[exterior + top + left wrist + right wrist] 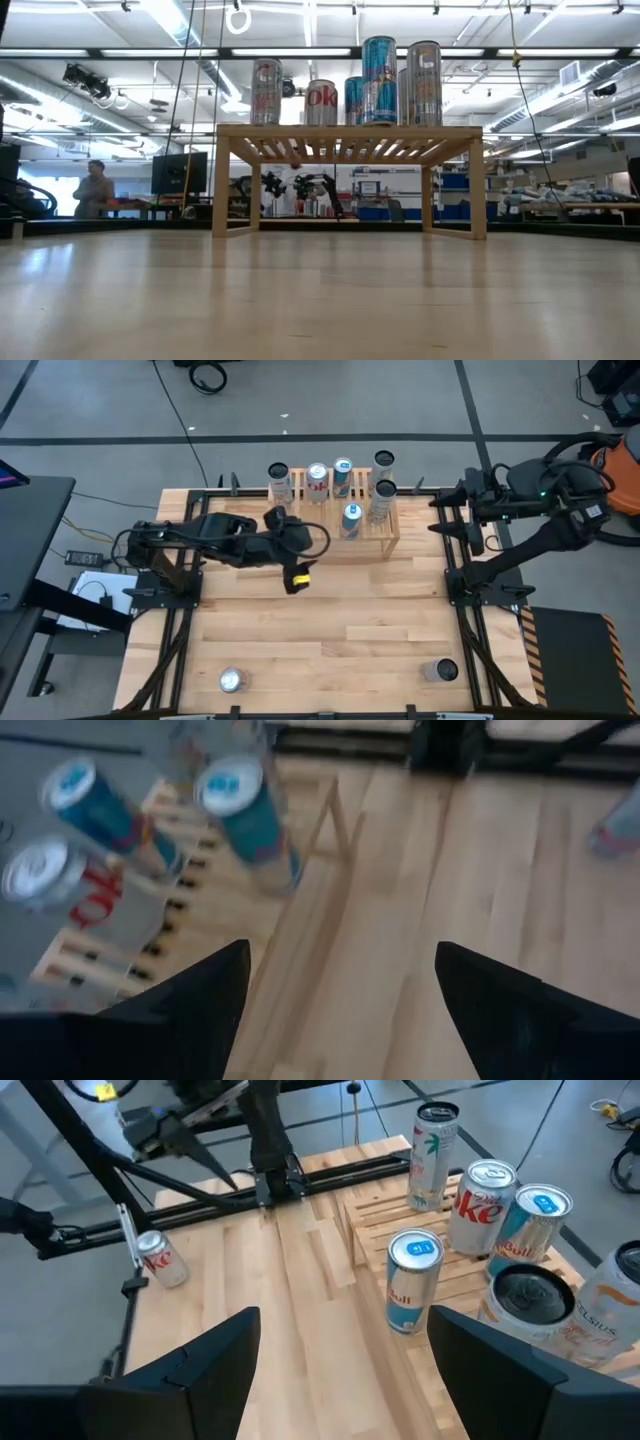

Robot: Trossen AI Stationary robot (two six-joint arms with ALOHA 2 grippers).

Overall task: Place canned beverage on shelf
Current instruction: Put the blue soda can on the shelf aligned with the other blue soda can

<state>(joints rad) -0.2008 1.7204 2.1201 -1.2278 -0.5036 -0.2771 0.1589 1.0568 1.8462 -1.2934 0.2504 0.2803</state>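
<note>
The light wooden shelf (pixel 372 536) stands at the table's far middle, and several cans stand upright on its slat top, among them a blue can (pixel 351 520) near its front edge. The shelf (pixel 350 140) also shows in the low view. My left gripper (pixel 297 577) hovers open and empty just in front of the shelf's left end. In the left wrist view (pixel 340 955) it looks down on the shelf's front edge and the blue can (pixel 245 815). My right gripper (pixel 447 515) waits open and empty at the shelf's right, with its fingers apart in the right wrist view (pixel 345 1315).
Two loose cans stand on the table near its front edge, one at the left (pixel 232 679) and one at the right (pixel 440 670). Bare wood lies between them and the shelf. The dark arm frames run along both table sides.
</note>
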